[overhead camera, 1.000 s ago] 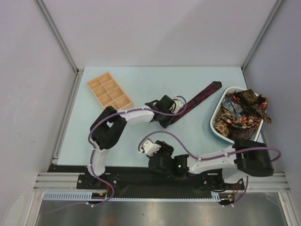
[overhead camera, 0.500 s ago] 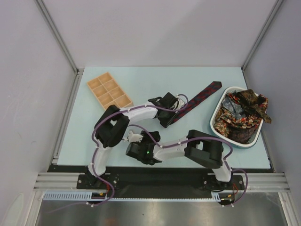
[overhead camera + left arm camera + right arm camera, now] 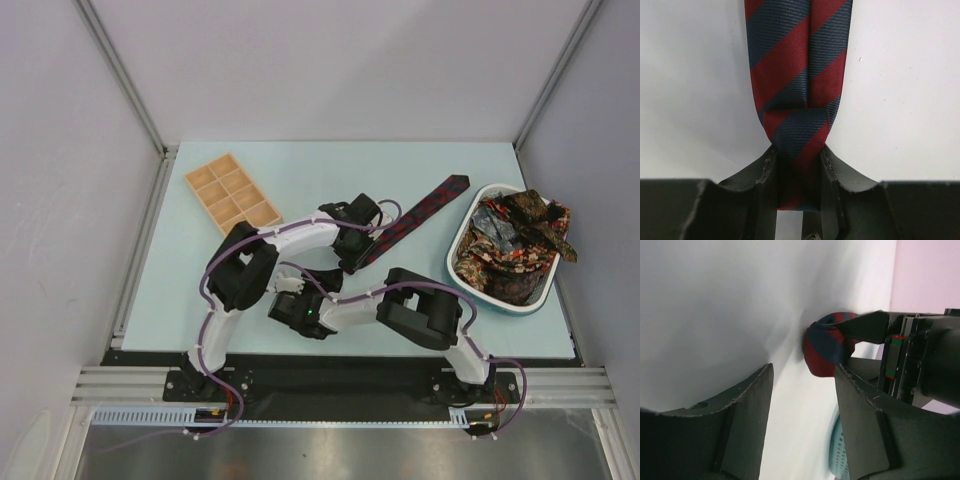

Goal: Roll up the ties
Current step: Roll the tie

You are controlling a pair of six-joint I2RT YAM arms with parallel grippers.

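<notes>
A dark navy tie with red diagonal stripes (image 3: 420, 208) lies slantwise on the table, from the middle toward the back right. My left gripper (image 3: 349, 256) is shut on its near, folded-over end; in the left wrist view the tie (image 3: 797, 75) runs away from the jaws (image 3: 799, 160). My right gripper (image 3: 289, 286) is open and empty, low over the table just left of that end. In the right wrist view the folded tie end (image 3: 827, 351) sits beyond my open gripper (image 3: 802, 387), held by the left gripper (image 3: 865, 326). Several more patterned ties (image 3: 515, 240) fill a basket.
A white-and-teal basket (image 3: 455, 262) stands at the right; its rim shows in the right wrist view (image 3: 840, 455). A wooden compartment tray (image 3: 232, 192) lies at the back left. The right arm stretches across the near middle of the table, close under the left arm.
My right arm has swung left across the near table, bringing its gripper beside the left arm and toward the tie's end. The left gripper has shifted slightly, still holding the tie.
</notes>
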